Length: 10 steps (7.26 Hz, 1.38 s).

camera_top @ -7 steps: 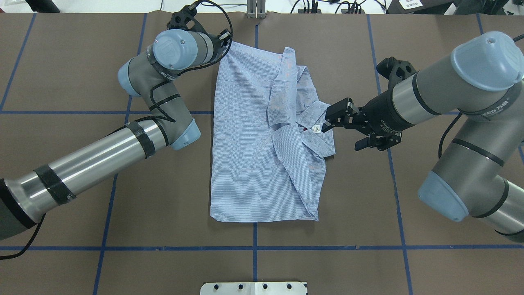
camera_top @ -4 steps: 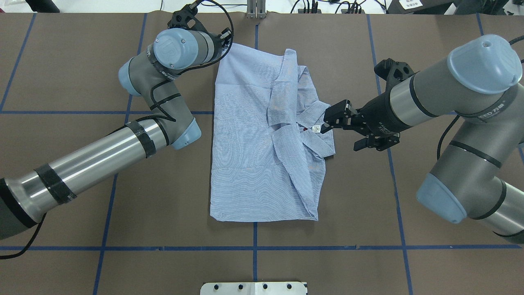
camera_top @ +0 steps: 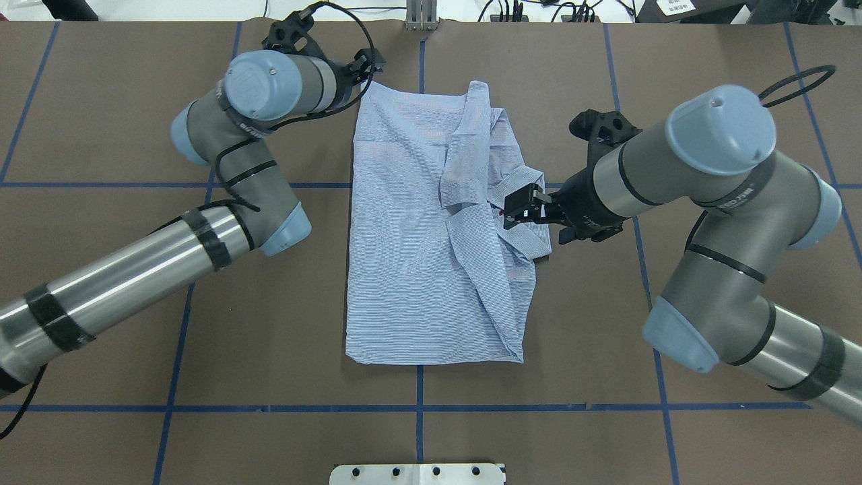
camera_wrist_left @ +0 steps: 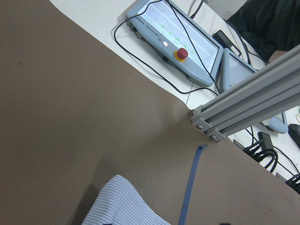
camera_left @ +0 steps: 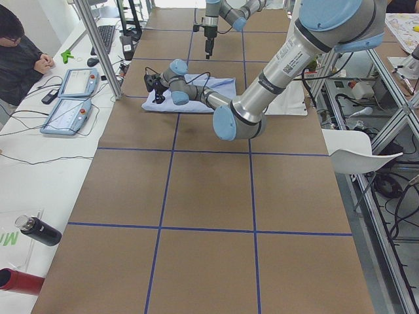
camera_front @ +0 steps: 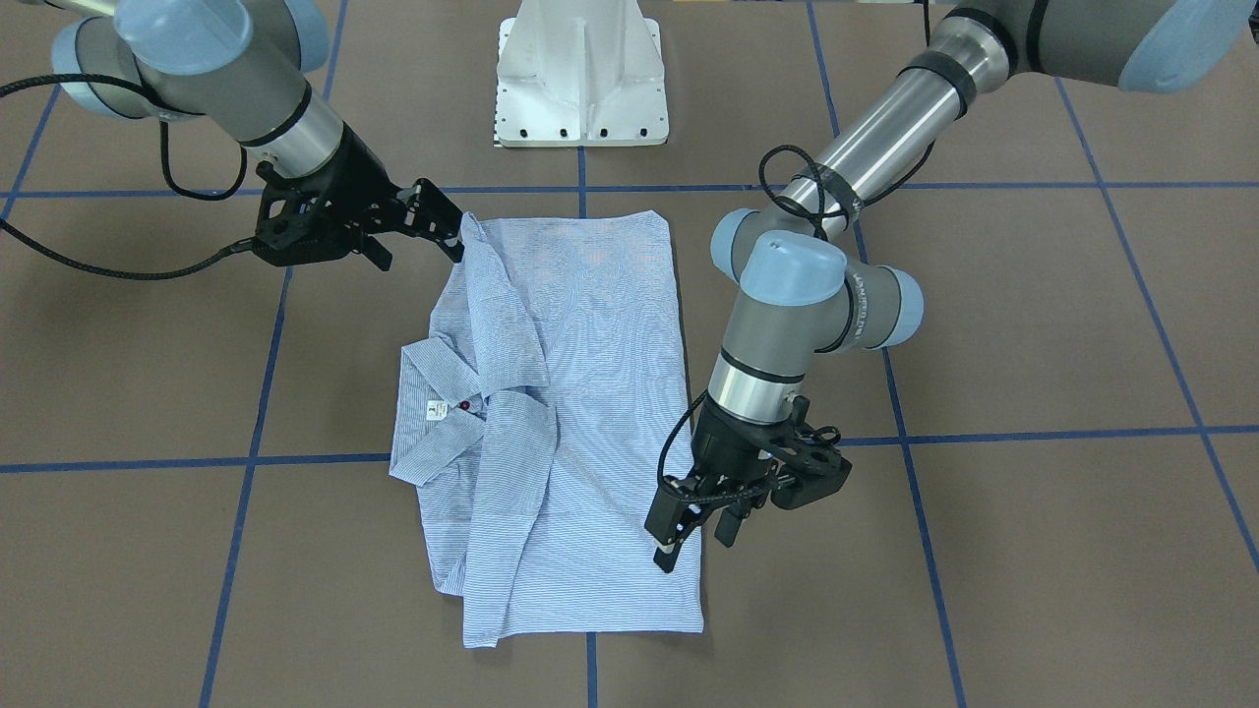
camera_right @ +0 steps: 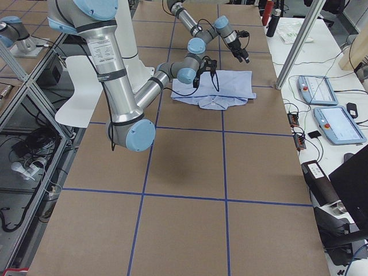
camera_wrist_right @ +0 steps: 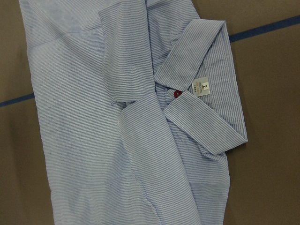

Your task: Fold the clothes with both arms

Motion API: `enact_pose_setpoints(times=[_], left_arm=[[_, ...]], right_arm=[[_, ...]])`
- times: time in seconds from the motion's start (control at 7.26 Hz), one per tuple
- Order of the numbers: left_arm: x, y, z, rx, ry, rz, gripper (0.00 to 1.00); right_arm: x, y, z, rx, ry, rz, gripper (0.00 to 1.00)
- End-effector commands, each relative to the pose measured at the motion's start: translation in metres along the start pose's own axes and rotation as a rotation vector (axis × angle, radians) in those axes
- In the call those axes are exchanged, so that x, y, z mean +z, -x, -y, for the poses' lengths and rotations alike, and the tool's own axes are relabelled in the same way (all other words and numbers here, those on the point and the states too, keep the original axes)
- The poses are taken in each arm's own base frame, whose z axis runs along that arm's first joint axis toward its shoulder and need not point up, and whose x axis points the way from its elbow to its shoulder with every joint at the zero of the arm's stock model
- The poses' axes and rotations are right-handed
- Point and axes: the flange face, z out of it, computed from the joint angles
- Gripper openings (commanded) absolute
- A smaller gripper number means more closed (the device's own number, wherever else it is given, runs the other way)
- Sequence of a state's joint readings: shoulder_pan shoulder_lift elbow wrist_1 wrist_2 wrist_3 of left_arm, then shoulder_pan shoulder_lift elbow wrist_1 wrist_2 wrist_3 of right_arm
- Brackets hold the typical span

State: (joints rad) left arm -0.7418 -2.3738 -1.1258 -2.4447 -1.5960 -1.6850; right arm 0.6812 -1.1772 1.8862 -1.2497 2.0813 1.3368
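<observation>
Folded shirt (camera_top: 417,256) flat at mid surface (camera_top: 269,323), collar (camera_top: 528,232) toward the right arm. Right gripper (camera_top: 513,209) above the collar, jaws open, holding nothing. Left gripper (camera_front: 694,546) by the shirt's far left corner, jaws spread, empty.

A brown table (camera_top: 269,303) crossed by blue tape lines (camera_top: 269,408) carries the striped shirt (camera_top: 404,269), folded flat, one corner by the left gripper (camera_front: 693,541), its collar edge beneath the right gripper (camera_top: 515,209).
</observation>
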Motion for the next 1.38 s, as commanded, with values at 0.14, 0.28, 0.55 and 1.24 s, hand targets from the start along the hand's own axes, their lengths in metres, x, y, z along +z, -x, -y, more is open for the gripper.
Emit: enact_pose_setpoints(times=[0.14, 0.28, 0.55, 1.24], left_arm=[[-0.060, 0.069, 0.001, 0.061, 0.047, -0.025, 1.00], [-0.063, 0.073, 0.001, 0.061, 0.057, -0.023, 1.00], [-0.062, 0.078, -0.002, 0.062, 0.065, -0.017, 1.00], [-0.066, 0.076, -0.004, 0.054, 0.067, -0.026, 1.00]], right_arm=[[0.049, 0.053, 0.019, -0.189, -0.063, -0.193, 1.00], [0.068, 0.071, 0.033, -0.206, -0.069, -0.219, 1.00], [0.110, 0.097, 0.058, -0.264, -0.088, -0.297, 1.00], [0.167, 0.106, 0.067, -0.298, -0.064, -0.404, 1.00]])
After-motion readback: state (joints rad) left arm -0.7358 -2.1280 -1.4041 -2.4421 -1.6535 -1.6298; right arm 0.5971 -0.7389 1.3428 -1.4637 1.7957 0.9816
